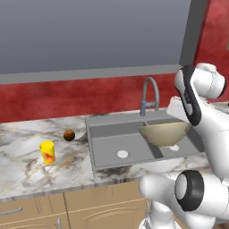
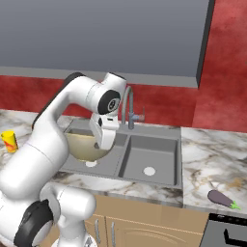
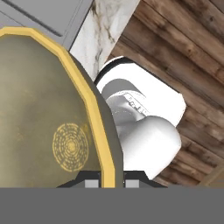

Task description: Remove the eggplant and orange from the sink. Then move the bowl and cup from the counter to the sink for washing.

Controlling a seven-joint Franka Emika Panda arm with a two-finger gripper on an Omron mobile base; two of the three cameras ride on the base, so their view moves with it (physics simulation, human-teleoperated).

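Left base view: hand [image 1: 179, 117] pinched on rim of bowl [image 1: 164, 133], held above sink [image 1: 107, 152] basin. Cup [image 1: 47, 152] waits on table. Next, likely: lower bowl, release.

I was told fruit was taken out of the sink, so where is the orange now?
The orange sits on the marble counter left of the sink, just behind and to the right of the yellow cup in the left base view.
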